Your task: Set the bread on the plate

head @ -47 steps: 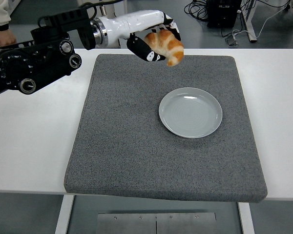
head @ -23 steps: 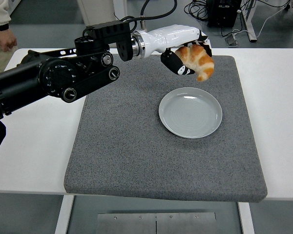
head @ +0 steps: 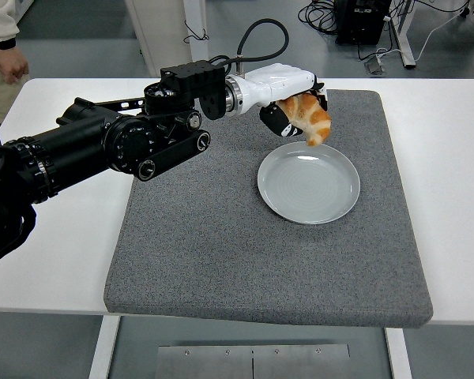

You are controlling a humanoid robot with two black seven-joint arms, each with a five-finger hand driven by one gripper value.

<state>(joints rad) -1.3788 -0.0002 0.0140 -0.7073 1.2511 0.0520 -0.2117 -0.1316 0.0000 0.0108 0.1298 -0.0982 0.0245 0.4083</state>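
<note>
My left hand (head: pixel 296 110) is shut on a golden-brown croissant (head: pixel 309 117) and holds it just above the far rim of the pale grey round plate (head: pixel 308 182). The croissant hangs tip-down, close to the plate's far edge; I cannot tell whether it touches. The plate sits on the right half of a dark grey mat (head: pixel 213 229). The left arm (head: pixel 118 142) reaches in from the left edge across the mat's far left corner. The right arm is out of view.
The mat lies on a white table (head: pixel 55 229). A person's hand and sleeve (head: pixel 8 55) show at the top left beyond the table. Cables and equipment lie on the floor at the top right.
The left hand has moved down and slightly toward me with the croissant, from above the mat's far edge to just over the plate's far rim. The arm has stretched further in.
</note>
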